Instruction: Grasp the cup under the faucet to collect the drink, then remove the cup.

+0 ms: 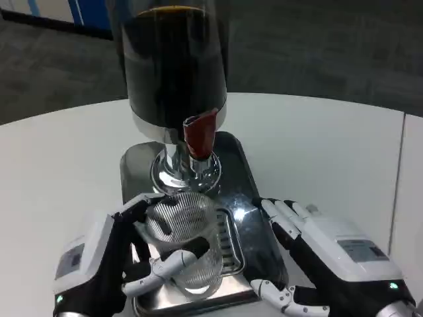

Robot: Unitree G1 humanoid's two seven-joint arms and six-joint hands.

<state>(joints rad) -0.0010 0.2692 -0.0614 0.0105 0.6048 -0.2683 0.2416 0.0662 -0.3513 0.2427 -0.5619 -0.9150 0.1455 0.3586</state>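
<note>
Head view, left hand (115, 254) gripping cup (184, 241), apparently beneath red faucet (199, 134), right hand (314, 254) beside tray (248, 221)

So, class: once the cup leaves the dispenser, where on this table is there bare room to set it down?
Bare white table lies left of the dispenser's steel base, above the left hand. More lies right of the base, beyond the right hand. The drip tray under the red tap is crowded: the left hand holds the clear cup there.
</note>
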